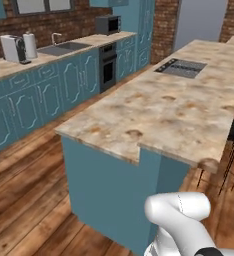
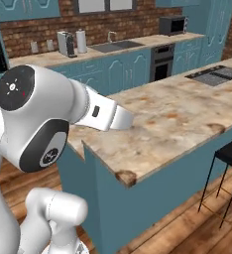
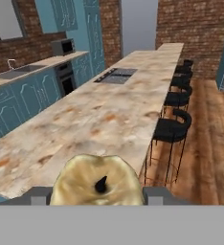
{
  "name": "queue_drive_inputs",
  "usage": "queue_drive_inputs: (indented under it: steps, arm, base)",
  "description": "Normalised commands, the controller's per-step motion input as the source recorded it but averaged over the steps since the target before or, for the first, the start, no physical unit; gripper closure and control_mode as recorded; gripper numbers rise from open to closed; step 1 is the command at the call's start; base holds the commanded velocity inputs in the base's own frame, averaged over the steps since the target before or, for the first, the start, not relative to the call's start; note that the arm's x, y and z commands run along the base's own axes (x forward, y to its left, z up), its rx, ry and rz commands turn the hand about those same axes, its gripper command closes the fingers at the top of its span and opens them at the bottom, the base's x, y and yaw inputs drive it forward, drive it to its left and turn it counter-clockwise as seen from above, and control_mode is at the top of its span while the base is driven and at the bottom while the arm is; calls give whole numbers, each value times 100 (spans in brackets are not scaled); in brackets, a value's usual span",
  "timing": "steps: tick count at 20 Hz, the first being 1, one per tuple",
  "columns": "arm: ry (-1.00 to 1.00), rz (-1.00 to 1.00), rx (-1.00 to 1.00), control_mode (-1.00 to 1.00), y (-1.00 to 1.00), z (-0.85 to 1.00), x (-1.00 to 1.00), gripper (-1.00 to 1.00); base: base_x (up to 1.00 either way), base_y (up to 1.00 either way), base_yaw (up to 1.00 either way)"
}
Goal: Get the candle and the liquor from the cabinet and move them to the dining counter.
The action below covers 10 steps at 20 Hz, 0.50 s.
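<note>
My gripper, clenched on the candle above the counter: I judge that releasing near this end edge could tip it to the floor.

The candle, pale gold with a dark wick, sits upright between the finger tips. Beyond it stretches the dining counter, mottled beige marble.
</note>
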Motion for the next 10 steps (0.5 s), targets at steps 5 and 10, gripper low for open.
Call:
queue_drive_inputs:
  steps: [5,10]
  arm:
    - [0,0,0,100,0,0,0,100]
    - [0,0,0,100,0,0,0,100]
  base:
    - [18,-64,35]
    - [12,-66,35]
